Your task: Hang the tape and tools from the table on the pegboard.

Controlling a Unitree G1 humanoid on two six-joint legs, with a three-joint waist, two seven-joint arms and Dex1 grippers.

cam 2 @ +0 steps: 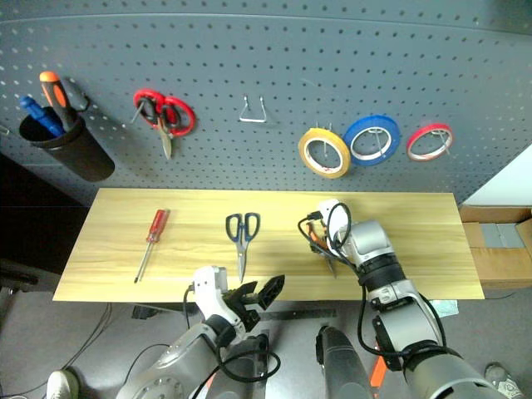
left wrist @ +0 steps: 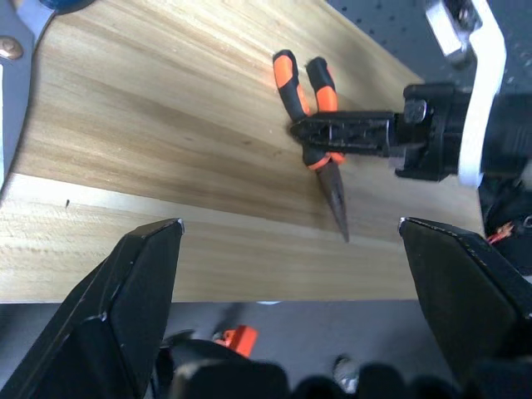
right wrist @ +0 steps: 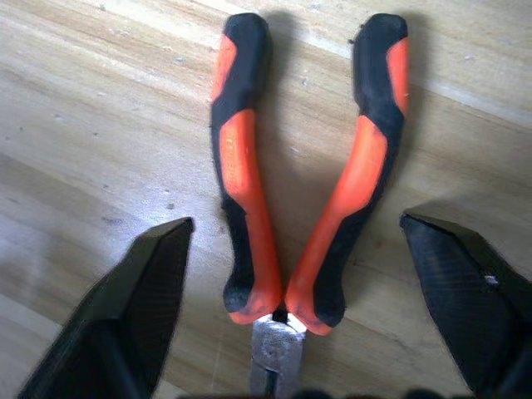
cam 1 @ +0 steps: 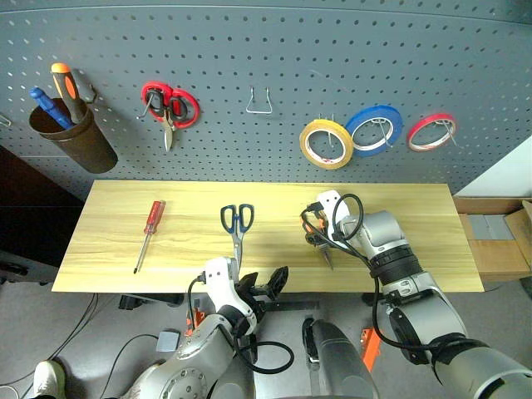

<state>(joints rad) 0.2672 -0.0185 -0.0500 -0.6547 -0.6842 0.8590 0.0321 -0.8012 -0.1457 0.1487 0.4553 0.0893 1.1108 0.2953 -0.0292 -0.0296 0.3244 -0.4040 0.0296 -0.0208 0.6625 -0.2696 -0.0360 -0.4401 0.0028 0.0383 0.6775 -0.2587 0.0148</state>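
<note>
Pliers point(right wrist: 283, 199): rubbery-looking orange-black curved handles

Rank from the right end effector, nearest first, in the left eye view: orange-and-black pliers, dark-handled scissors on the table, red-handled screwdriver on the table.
1. Orange-and-black pliers: directly under the right end effector, between its fingers.
2. Dark-handled scissors: mid-table, toward the robot's left.
3. Red-handled screwdriver: farthest, near the light wooden table's left end.
</note>
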